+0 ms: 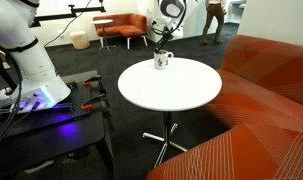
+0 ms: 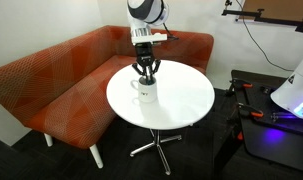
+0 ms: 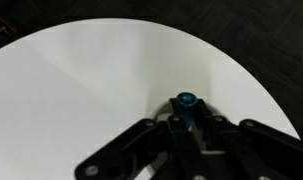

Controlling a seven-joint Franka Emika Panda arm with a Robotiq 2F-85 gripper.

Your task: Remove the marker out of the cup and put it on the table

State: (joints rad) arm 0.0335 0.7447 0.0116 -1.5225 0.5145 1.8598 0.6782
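The white cup (image 1: 162, 62) (image 2: 144, 93) stands on the round white table (image 1: 181, 92) (image 2: 183, 102) near its edge on the open side. My gripper (image 1: 161, 47) (image 2: 144, 70) hangs at a slant right above the cup. In the wrist view the black fingers (image 3: 186, 116) are shut on the blue-teal marker (image 3: 186, 101), whose round end sticks out between them over the table top (image 3: 81, 80). The cup is partly hidden behind the fingers there. The marker's lower end is still inside the cup.
An orange sofa (image 1: 271, 95) (image 2: 61, 80) curves round the table. A dark low bench with red-handled tools (image 1: 51, 115) (image 2: 271, 125) and a white robot base (image 1: 31, 60) stand beside it. Orange chairs (image 1: 126, 27) and a person (image 1: 213, 20) are far back.
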